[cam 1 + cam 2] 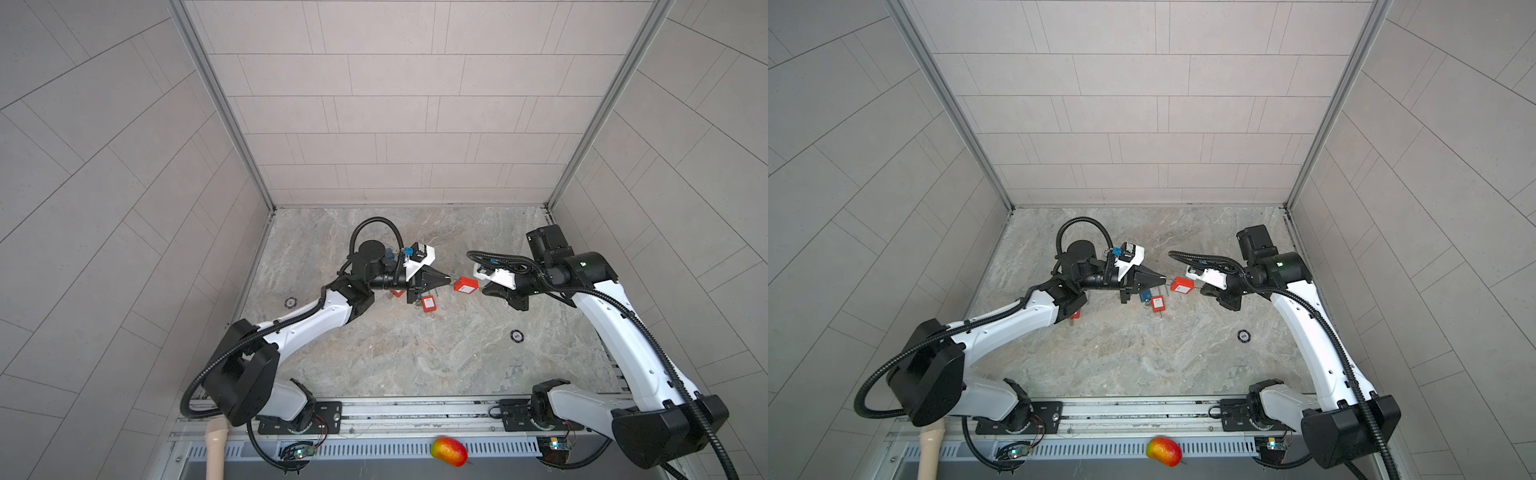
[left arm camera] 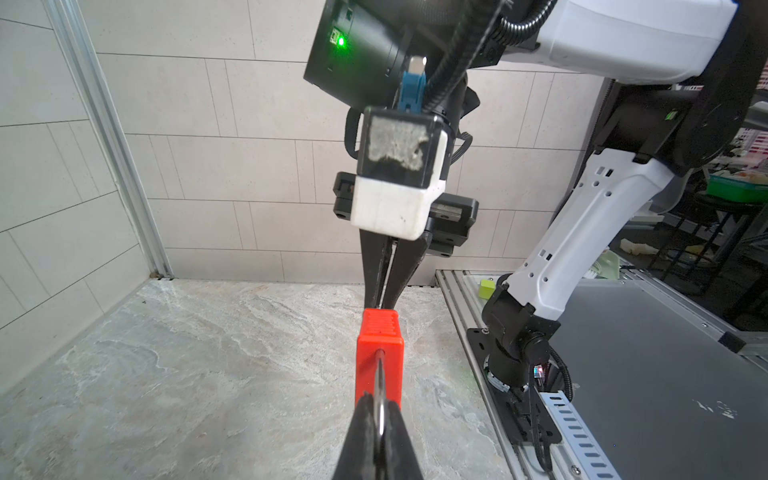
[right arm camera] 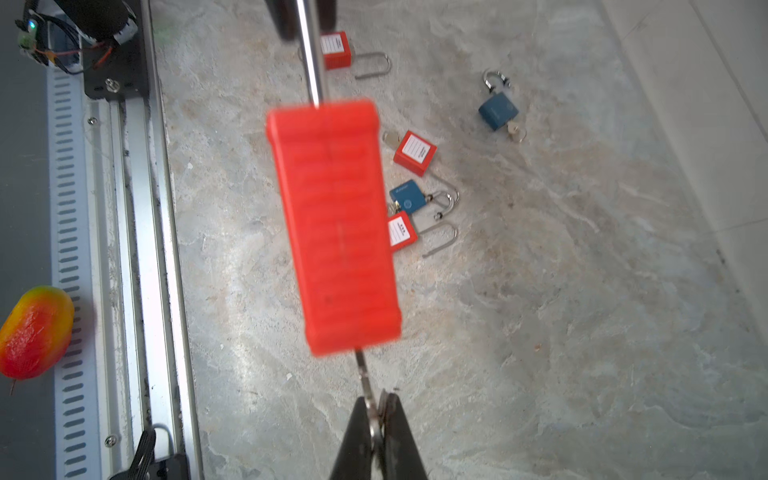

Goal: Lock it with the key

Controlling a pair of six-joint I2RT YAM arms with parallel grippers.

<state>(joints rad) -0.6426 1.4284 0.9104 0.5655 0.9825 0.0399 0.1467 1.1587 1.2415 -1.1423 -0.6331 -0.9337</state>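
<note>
A red padlock hangs in the air above the marble table, held between my two grippers. My left gripper is shut on its silver shackle. In the left wrist view the lock body shows end-on just past the jaws. My right gripper is shut on the metal key, which enters the near end of the lock body. Beyond that end, the shackle runs to the left fingers.
Several other padlocks lie on the table under the held one: red ones and blue ones, some with keys in them. A mango lies on the front rail. Tiled walls enclose the table.
</note>
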